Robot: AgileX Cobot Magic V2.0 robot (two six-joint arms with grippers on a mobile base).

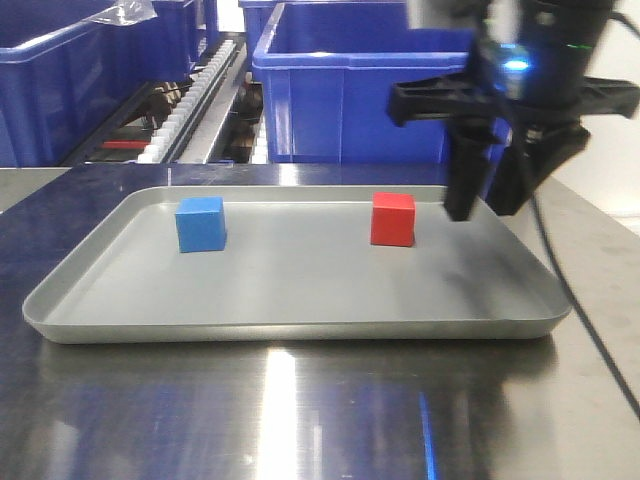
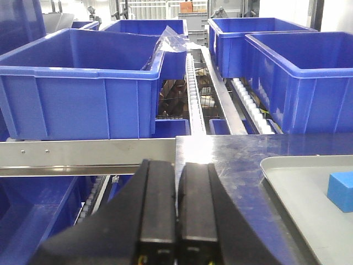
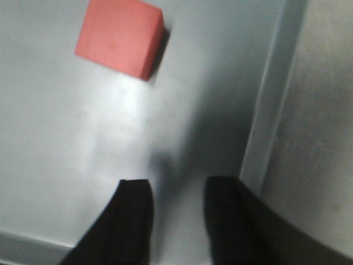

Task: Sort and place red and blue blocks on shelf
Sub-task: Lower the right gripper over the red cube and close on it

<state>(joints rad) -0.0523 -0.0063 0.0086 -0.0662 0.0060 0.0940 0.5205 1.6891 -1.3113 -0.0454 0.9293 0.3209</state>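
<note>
On the grey tray point(image 1: 300, 300) a blue block point(image 1: 200, 223) sits at the left and a red block point(image 1: 392, 219) at the right. My right gripper point(image 1: 485, 212) hangs over the tray's back right corner, just right of the red block, open and empty. In the right wrist view the red block point(image 3: 120, 37) lies ahead and to the left of the open gripper point(image 3: 177, 185). My left gripper point(image 2: 177, 165) is shut on nothing, left of the tray point(image 2: 300, 187), where the blue block point(image 2: 341, 190) shows at the edge. The shelf rail point(image 2: 83, 154) runs ahead of it.
Large deep-blue bins point(image 1: 360, 85) point(image 2: 83, 83) stand on the rack behind the steel tabletop point(image 1: 300, 410). Roller strips point(image 2: 193, 94) run between the bins. A black cable point(image 1: 585, 300) trails from the right arm past the tray's right rim point(image 3: 270, 105).
</note>
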